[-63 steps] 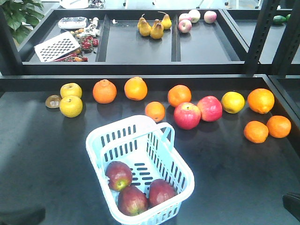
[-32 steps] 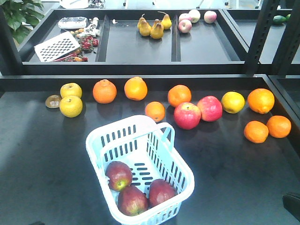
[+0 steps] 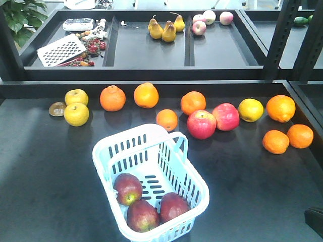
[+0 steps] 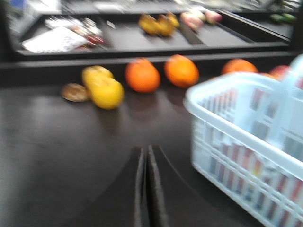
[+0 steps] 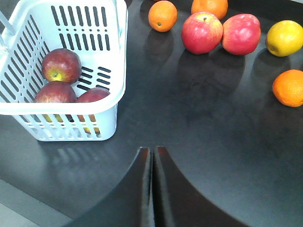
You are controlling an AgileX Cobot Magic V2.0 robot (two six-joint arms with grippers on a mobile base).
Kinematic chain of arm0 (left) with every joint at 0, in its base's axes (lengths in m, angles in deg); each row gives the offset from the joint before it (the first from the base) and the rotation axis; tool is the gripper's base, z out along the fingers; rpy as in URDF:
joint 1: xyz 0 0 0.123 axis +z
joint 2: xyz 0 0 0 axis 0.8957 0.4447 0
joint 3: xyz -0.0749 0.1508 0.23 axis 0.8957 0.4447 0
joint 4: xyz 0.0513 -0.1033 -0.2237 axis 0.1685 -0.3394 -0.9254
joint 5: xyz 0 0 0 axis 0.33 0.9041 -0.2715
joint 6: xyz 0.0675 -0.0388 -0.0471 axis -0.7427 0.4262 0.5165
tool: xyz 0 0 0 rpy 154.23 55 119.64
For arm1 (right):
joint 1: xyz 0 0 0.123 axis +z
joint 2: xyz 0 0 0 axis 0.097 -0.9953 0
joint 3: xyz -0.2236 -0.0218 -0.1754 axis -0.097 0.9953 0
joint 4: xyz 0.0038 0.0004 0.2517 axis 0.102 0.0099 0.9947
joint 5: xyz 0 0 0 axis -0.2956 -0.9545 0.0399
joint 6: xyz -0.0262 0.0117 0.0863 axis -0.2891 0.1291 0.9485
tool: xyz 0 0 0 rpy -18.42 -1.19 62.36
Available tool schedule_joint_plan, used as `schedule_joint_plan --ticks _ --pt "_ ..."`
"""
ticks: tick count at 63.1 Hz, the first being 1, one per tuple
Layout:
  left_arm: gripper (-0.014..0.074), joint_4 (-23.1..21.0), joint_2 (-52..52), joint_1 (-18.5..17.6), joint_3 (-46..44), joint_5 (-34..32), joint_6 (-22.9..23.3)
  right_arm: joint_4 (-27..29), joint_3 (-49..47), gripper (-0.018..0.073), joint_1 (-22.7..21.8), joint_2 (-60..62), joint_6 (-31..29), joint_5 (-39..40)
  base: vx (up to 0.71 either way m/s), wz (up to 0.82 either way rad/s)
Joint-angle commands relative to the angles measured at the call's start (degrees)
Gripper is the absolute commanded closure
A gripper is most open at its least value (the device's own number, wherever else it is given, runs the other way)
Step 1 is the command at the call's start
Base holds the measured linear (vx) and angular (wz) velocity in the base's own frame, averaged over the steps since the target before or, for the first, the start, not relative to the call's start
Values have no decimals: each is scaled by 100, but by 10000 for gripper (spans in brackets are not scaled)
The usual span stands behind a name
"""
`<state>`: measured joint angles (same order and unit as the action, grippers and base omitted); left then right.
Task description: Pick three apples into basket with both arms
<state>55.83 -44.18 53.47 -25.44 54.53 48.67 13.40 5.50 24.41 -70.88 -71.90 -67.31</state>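
Observation:
Three dark maroon apples lie inside the pale blue basket (image 3: 103, 154): one (image 3: 127, 188) at the left, one (image 3: 143, 215) at the front and one (image 3: 174, 205) at the right. The right wrist view shows the same apples (image 5: 61, 65) bunched in the basket's (image 5: 118, 61) near corner. My right gripper (image 5: 153, 150) is shut and empty above bare table, right of the basket. My left gripper (image 4: 145, 149) is shut and empty, left of the blurred basket (image 4: 236, 118). In the front view only a dark piece of the right arm (image 3: 315, 219) shows.
Behind the basket runs a row of oranges (image 3: 112, 98), two pinkish-red apples (image 3: 201, 124) and yellow fruit (image 3: 76, 114). More oranges (image 3: 275, 141) lie at the right. A raised back shelf (image 3: 151, 70) holds pears (image 3: 169, 31) and a grater (image 3: 61, 49).
The dark shape of the left arm at the front view's lower left corner has slid out of the picture. Basket and fruit have not moved.

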Motion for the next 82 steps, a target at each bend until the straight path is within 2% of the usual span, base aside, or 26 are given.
schedule_joint_plan --ticks 1,12,31,38,43,82 --pt "603 133 -277 309 56 -266 61 -97 -145 561 -21 -31 3 377 0 0" --pt "603 125 -346 744 56 -469 74 -97 -145 561 -21 -31 3 376 0 0" --pt "603 118 -346 980 56 -416 78 -97 -145 561 -21 -31 3 376 0 0" --pt "603 112 -346 1116 56 -415 330 -97 -145 561 -21 -31 3 376 0 0" --pt "603 117 -346 1131 56 -416 531 -97 -145 561 -21 -31 3 376 0 0" --pt "603 123 -346 1131 51 -416 518 -97 -145 561 -21 -31 3 376 0 0"
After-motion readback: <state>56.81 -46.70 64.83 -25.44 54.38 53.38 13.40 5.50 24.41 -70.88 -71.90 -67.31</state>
